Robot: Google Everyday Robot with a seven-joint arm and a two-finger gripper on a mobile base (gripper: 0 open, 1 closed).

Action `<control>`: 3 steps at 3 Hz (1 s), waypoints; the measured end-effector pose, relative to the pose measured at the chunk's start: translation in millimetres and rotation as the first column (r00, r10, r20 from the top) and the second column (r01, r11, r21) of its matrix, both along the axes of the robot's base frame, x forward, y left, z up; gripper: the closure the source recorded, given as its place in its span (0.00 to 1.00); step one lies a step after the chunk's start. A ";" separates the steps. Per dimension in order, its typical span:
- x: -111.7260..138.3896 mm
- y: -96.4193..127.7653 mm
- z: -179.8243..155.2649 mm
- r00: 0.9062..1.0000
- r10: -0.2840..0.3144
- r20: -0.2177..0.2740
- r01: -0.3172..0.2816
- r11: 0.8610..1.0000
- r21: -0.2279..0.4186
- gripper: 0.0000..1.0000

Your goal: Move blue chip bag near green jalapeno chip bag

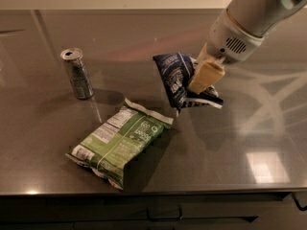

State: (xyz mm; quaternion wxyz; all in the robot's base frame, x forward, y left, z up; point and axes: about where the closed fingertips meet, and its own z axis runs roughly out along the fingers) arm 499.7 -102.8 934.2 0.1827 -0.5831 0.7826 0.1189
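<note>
The blue chip bag point(176, 78) is a small crinkly navy bag with white print, held tilted just above the dark counter. My gripper point(199, 80) comes in from the upper right and is starting to open on the bag; one tan finger point(205, 75) lies across its front. The green jalapeno chip bag point(120, 142) lies flat at the front left of centre, white nutrition panel up. The blue bag's lower edge hangs close to the green bag's upper right corner.
A silver-green drink can point(77, 73) stands upright at the left. The dark reflective counter point(240, 143) ends at a front edge along the bottom, with cabinet fronts below. The white arm point(254, 13) crosses the upper right.
</note>
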 end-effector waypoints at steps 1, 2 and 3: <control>-16.2 21.3 -2.6 0.998 0.057 -0.025 -0.057 0.998 0.011 0.58; -15.7 21.9 -2.0 0.998 0.056 -0.021 -0.056 0.998 0.011 0.36; -15.7 23.1 -1.5 0.998 0.057 -0.017 -0.057 0.998 0.012 0.13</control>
